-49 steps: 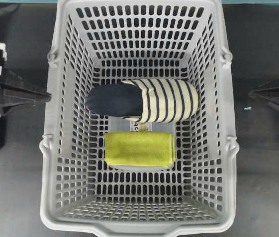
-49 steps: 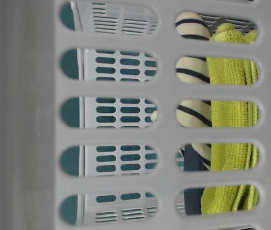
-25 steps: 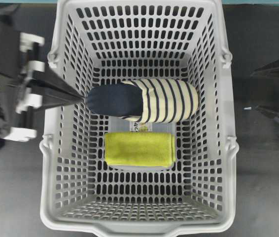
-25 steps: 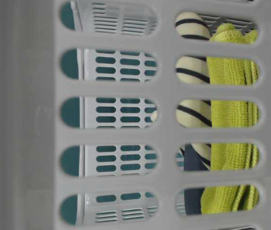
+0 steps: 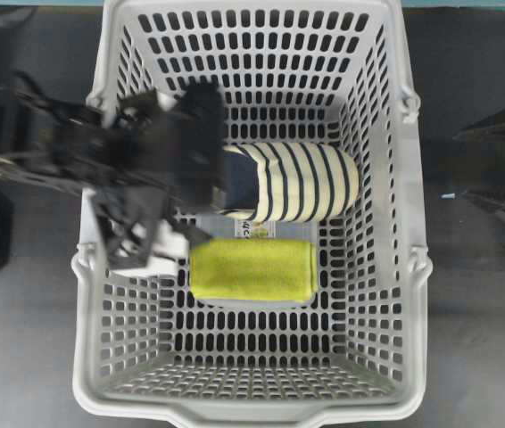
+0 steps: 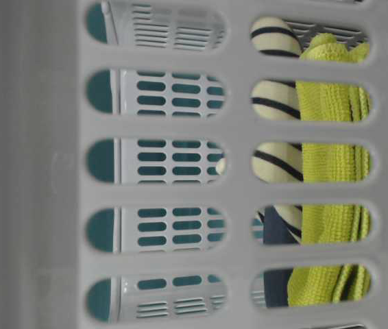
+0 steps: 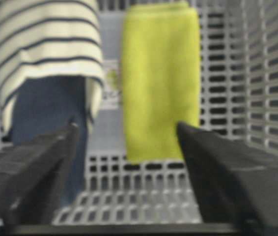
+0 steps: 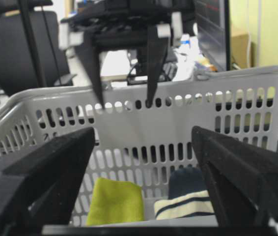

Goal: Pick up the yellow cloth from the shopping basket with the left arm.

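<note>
The yellow cloth (image 5: 252,269) lies flat on the floor of the grey shopping basket (image 5: 413,267), just in front of a striped slipper (image 5: 302,183). My left gripper (image 5: 201,156) hangs blurred over the basket's left wall, above the slipper's navy toe. It is open and empty. In the left wrist view the cloth (image 7: 161,78) stretches away between the spread fingers of the left gripper (image 7: 126,125), well below them. My right gripper (image 5: 462,167) stays outside the basket's right wall, open and empty. From the right wrist view the left gripper (image 8: 124,104) hangs above the far rim.
The slipper (image 7: 45,54) lies close beside the cloth, with a small label between them. The basket's tall slotted walls (image 6: 43,171) surround both items. The cloth (image 6: 331,164) and the slipper (image 6: 273,99) show through the slots. Dark tabletop (image 5: 29,357) surrounds the basket.
The left arm swung in from the left edge to over the basket's left wall, and its jaws opened. The right gripper's jaws spread apart. Cloth and slipper have not moved.
</note>
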`<state>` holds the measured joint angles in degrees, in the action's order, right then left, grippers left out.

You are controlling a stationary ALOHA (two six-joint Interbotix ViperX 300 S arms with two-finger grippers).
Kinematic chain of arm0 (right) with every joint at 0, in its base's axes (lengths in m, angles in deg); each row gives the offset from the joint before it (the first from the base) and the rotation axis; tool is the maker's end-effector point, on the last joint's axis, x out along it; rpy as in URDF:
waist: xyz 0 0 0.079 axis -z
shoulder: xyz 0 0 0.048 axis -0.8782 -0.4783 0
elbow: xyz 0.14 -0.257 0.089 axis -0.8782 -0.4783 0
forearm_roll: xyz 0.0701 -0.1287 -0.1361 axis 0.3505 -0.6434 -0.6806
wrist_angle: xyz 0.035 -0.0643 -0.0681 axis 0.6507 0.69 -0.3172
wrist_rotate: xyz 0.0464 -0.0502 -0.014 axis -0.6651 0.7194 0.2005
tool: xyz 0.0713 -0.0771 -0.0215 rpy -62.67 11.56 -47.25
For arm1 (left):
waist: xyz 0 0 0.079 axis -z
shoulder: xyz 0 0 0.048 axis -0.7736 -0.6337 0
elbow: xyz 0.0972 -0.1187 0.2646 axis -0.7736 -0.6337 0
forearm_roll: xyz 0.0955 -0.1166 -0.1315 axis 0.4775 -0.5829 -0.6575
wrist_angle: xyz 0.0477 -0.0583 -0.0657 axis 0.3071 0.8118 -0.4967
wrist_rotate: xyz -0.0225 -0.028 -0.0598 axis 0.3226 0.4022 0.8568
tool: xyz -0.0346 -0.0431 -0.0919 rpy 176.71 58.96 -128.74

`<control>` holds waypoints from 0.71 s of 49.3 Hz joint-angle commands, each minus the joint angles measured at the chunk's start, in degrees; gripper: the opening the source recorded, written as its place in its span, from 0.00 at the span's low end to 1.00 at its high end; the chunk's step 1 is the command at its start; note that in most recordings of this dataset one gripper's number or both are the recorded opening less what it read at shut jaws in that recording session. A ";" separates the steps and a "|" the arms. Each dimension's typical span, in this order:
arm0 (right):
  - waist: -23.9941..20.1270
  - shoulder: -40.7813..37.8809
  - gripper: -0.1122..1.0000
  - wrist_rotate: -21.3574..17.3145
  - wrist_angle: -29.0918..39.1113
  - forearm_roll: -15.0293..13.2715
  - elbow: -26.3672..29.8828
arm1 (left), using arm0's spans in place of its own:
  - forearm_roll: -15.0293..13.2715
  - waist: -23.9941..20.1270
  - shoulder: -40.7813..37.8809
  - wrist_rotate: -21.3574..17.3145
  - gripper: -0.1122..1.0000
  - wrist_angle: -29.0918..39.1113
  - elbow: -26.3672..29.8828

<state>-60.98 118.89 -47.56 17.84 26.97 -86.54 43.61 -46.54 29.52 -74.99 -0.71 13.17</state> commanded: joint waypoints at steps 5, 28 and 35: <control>0.09 -0.26 0.79 -0.09 -0.26 0.18 1.14 | 0.18 2.37 -7.91 0.70 0.91 3.52 8.61; 0.09 -0.26 0.79 -0.09 -0.44 0.18 1.05 | 0.09 3.43 -21.01 2.20 0.91 7.38 11.51; 0.09 -0.26 0.79 -0.09 -0.35 0.18 1.05 | 0.18 3.25 -22.85 1.85 0.91 6.86 10.20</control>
<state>-60.98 118.89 -47.56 17.84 26.97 -86.54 43.61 -43.20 7.02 -73.06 6.67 23.72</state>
